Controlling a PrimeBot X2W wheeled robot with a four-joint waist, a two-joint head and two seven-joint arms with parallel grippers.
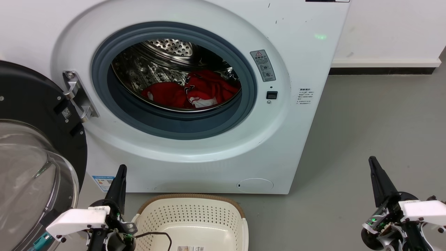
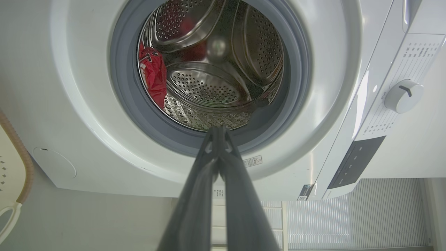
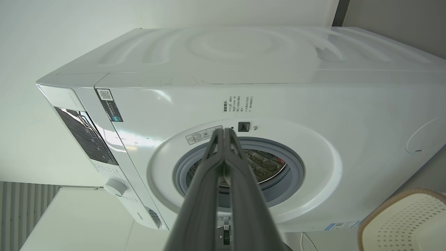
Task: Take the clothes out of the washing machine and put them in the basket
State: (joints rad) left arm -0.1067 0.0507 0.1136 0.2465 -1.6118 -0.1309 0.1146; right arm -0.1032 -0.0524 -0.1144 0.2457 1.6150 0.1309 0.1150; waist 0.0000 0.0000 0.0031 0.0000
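Clenched and empty, dark left gripper and right gripper flank the cream perforated plastic basket on smooth grey floor.

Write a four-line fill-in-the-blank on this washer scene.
1. The red clothes lie inside the washing machine's ____.
2. The machine's glass door stands ____.
3. The basket sits on the floor in ____ of the machine.
4. The left hand and the right hand are both ____ and hold nothing.
Missing words: drum; open; front; shut.
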